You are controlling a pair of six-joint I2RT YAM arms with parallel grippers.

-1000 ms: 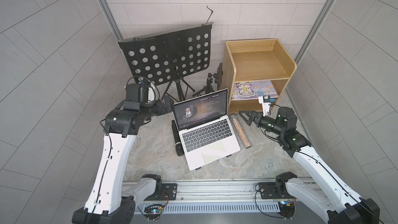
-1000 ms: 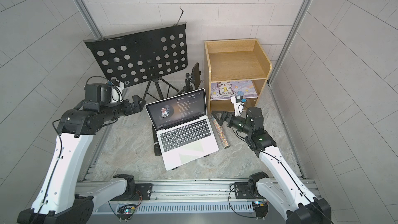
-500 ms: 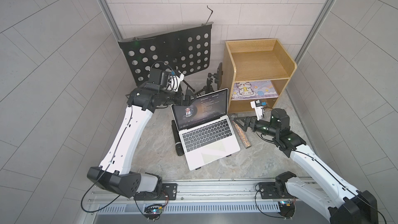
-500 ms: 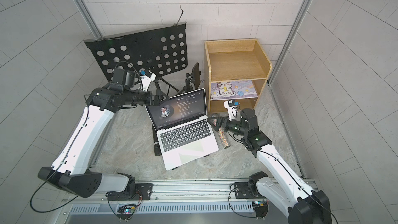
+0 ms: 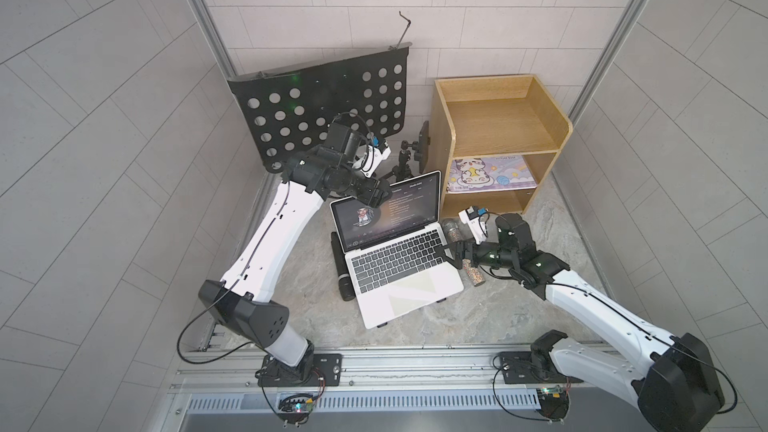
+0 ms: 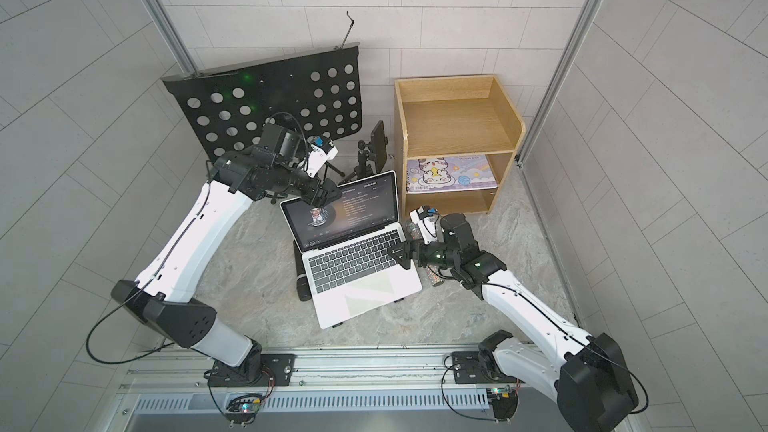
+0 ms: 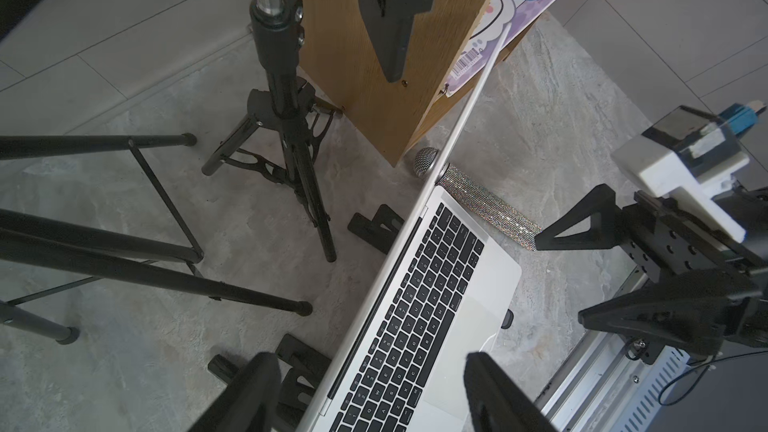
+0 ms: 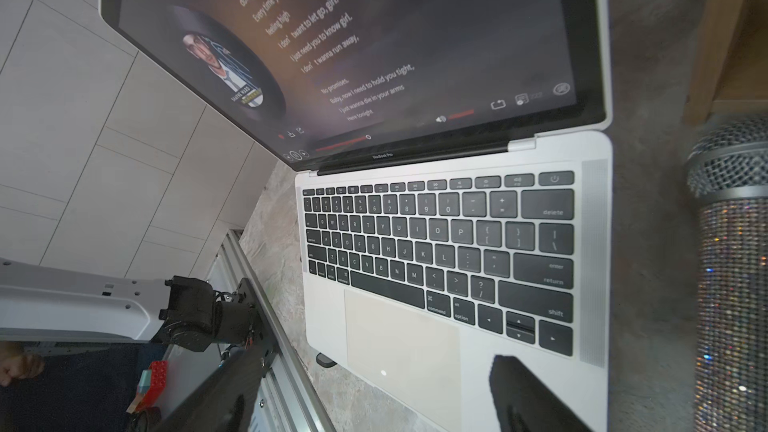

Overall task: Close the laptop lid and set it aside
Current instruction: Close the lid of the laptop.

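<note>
Left fingers [image 7: 249,392] stand wide apart and straddle the upper edge of the lid [image 5: 390,209] near its left corner, one behind the panel and one in front over the keyboard; neither looks pressed against it. Right fingers [image 7: 665,309] are also spread, with nothing between them, and reach in from the side to hover just over the right end of the keyboard deck, one tip above the palm rest by the arrow keys. Whether that tip touches the deck cannot be told. Between the two arms, the laptop [image 5: 399,272] sits mid-table [image 5: 311,305] on a black folding stand [image 5: 341,268], tilted up at the back, with its lid raised and its screen lit. A glittery microphone [image 7: 490,209] lies just beside its right edge, under the right wrist. A wooden shelf [image 5: 498,118] stands behind to the right, and a black perforated music stand [image 5: 324,105] behind to the left.
</note>
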